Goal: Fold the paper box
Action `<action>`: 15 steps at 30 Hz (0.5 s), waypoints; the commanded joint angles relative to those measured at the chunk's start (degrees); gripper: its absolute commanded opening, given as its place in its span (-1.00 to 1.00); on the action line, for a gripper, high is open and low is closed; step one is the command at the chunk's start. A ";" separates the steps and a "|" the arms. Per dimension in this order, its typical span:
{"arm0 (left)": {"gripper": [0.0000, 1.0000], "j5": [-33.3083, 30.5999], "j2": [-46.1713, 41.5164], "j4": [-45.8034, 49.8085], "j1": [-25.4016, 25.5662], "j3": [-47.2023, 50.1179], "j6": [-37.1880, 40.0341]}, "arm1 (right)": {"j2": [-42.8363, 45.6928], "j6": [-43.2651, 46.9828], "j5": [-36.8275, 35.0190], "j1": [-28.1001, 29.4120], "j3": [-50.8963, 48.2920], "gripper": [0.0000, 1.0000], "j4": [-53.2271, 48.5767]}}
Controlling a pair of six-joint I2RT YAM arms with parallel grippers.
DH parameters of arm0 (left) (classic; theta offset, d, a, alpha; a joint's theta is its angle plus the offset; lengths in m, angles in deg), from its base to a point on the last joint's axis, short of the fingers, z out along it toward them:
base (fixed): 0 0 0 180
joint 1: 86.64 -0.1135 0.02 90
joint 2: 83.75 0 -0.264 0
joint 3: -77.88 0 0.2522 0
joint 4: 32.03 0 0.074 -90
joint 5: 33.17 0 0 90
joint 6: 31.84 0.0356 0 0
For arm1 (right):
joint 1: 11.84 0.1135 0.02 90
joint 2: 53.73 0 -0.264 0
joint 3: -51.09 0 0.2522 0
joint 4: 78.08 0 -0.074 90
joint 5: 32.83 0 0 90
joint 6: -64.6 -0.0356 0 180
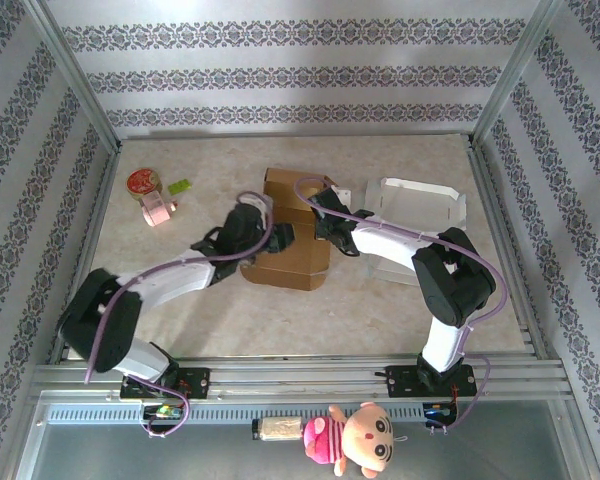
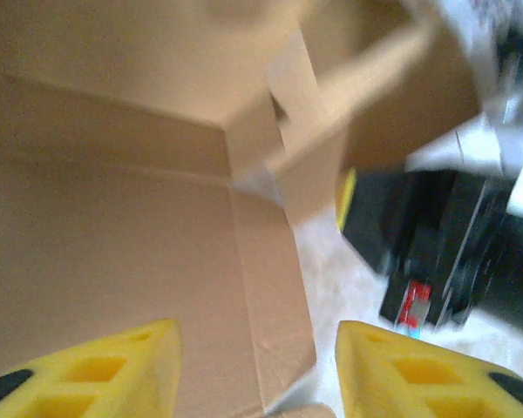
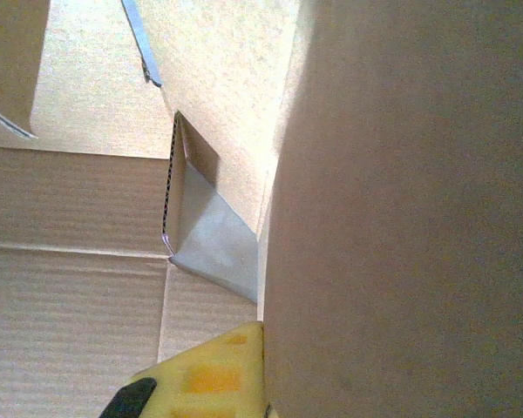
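The brown paper box (image 1: 292,232) lies partly folded at the table's middle, walls half raised. My left gripper (image 1: 272,238) reaches in from the box's left side. In the left wrist view it (image 2: 257,370) is open, its yellow fingers (image 2: 105,374) spread wide over the box's flat inner panel (image 2: 113,252) and its side flap. My right gripper (image 1: 326,224) is at the box's right wall. In the right wrist view one yellow finger (image 3: 211,373) presses against an upright cardboard wall (image 3: 401,226), which hides the other finger.
A clear plastic tray (image 1: 418,208) stands right of the box. A red tin (image 1: 142,182), a pink item (image 1: 158,211) and a green tag (image 1: 179,186) lie at the far left. A metal frame (image 1: 280,375) edges the table's front.
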State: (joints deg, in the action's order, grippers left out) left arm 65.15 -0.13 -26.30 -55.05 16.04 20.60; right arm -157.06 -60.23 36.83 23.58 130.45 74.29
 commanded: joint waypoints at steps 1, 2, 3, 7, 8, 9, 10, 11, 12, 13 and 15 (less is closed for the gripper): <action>0.13 -1.06 -1.52 11.96 -8.07 -7.58 -4.02 | -1.85 -0.31 0.91 0.79 -0.06 -0.94 -3.57; 0.20 2.67 0.13 14.18 -10.85 -10.77 -4.85 | -1.95 -0.14 1.02 0.88 0.10 -0.94 -3.62; 0.26 6.32 2.30 16.72 -13.14 -14.12 -5.37 | -2.09 0.09 0.87 1.01 0.19 -0.94 -3.62; 0.47 16.37 10.90 21.21 -17.71 -26.07 -5.92 | -2.16 0.50 0.79 1.35 0.62 -0.94 -3.74; 0.52 18.11 13.01 20.98 -18.13 -28.23 -5.99 | -2.23 0.62 0.74 1.39 0.79 -0.94 -3.96; 0.56 19.32 14.86 20.78 -18.48 -30.22 -5.98 | -2.19 0.84 0.53 1.47 0.93 -0.94 -4.06; 0.57 20.02 16.41 20.69 -18.64 -31.74 -5.88 | -2.15 0.98 0.48 1.56 0.95 -0.93 -4.05; 0.59 21.16 17.96 20.37 -18.69 -33.20 -5.86 | -2.14 1.12 0.41 1.65 1.02 -0.94 -4.16; 0.60 22.78 19.36 19.47 -18.67 -34.24 -6.28 | -2.14 1.23 0.30 1.65 1.12 -0.94 -4.25; 0.60 24.19 20.41 18.81 -18.67 -34.90 -6.86 | -2.14 1.33 0.23 1.75 1.26 -0.93 -4.41; 0.57 26.10 22.15 17.97 -18.59 -35.04 -8.24 | -2.01 1.42 -0.04 1.82 1.59 -0.93 -4.77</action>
State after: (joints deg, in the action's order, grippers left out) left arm 84.86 20.39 -10.68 -73.62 -17.59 14.66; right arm -157.45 -59.74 36.59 24.67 131.13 73.75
